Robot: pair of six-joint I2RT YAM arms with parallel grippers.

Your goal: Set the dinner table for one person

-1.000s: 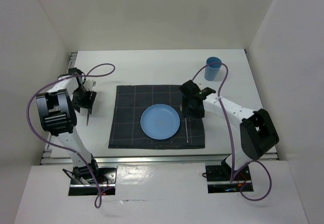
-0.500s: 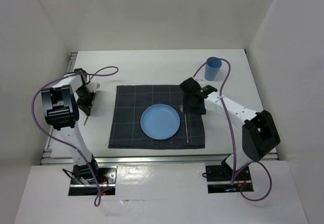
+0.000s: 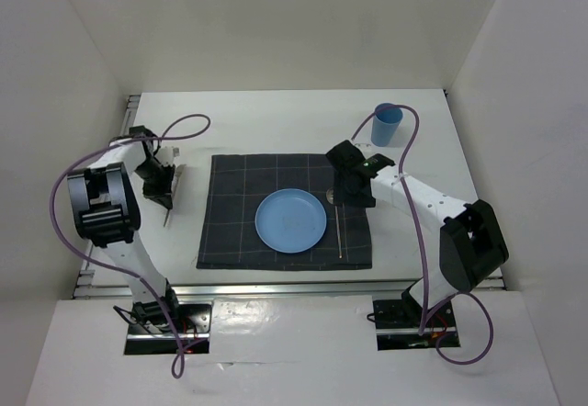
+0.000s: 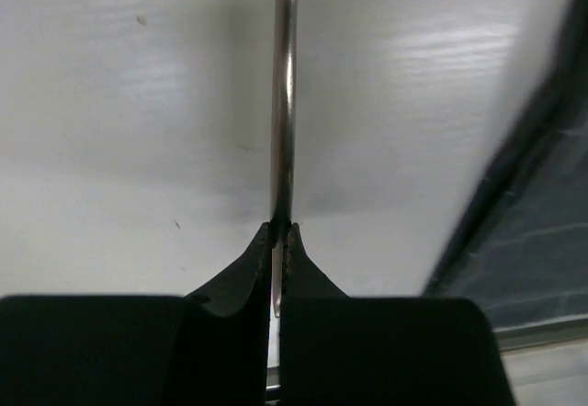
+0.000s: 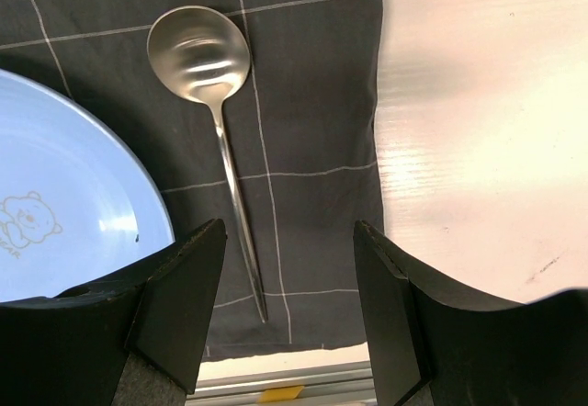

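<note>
On the white dinner table [image 3: 276, 121] lies a dark checked mat [image 3: 230, 213] with a blue plate [image 3: 290, 220] in its middle. A metal spoon [image 3: 338, 227] rests on the mat right of the plate, bowl toward the back. My right gripper [image 3: 354, 190] hovers open over it; in the right wrist view the spoon [image 5: 200, 52] lies ahead of and between the spread fingers of the right gripper [image 5: 289, 227], untouched. Left of the mat, my left gripper [image 3: 161, 186] is shut on a thin metal utensil [image 4: 283, 103], pinched at the tips of the left gripper [image 4: 280, 231]. Its far end is out of view.
A blue cup [image 3: 387, 124] stands upright at the back right of the table, beyond the right arm. The mat's edge [image 4: 542, 204] runs just right of the left gripper. White walls enclose the table on three sides.
The left gripper has shut on the metal utensil beside the mat and shifted slightly. The right gripper drew a little toward the back, then held still, open.
</note>
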